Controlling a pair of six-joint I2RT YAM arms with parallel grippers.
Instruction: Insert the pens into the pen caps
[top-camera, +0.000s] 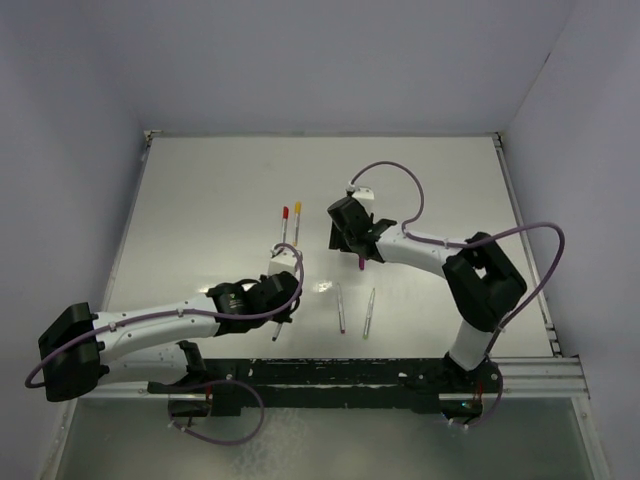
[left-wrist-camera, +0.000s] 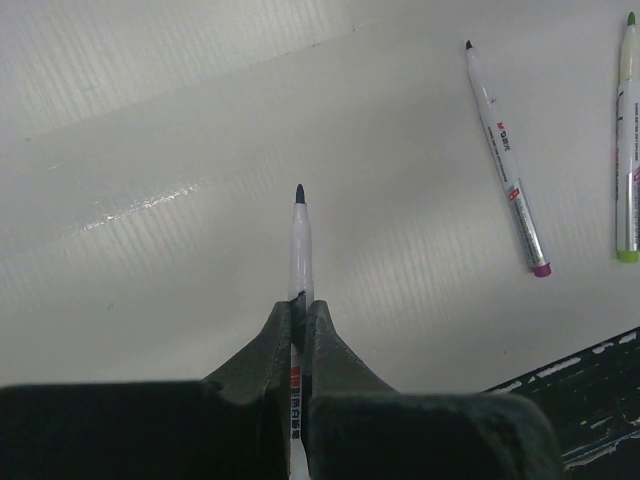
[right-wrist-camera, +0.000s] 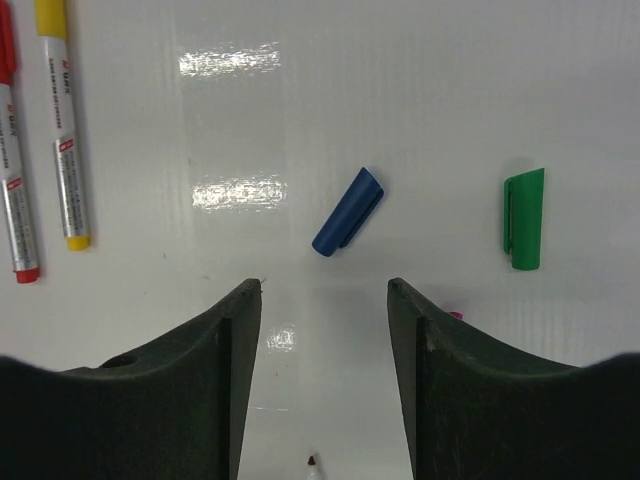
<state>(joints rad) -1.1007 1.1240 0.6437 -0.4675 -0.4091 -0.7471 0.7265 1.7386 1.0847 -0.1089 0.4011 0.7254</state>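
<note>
Altogether five pens (top-camera: 341, 307); two capped, three bare

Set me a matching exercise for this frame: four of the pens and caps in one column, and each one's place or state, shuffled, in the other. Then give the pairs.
Things
1. blue cap
2. green cap
3. dark-tipped pen
4. red-capped pen

Place or state
A. clamped in the shut left gripper
B. lying beside the yellow-capped pen
C. lying loose, straight ahead of the open right gripper
D. lying loose, out to the right of that gripper's fingers

Pairs: 1-C, 2-D, 3-A, 4-B
</note>
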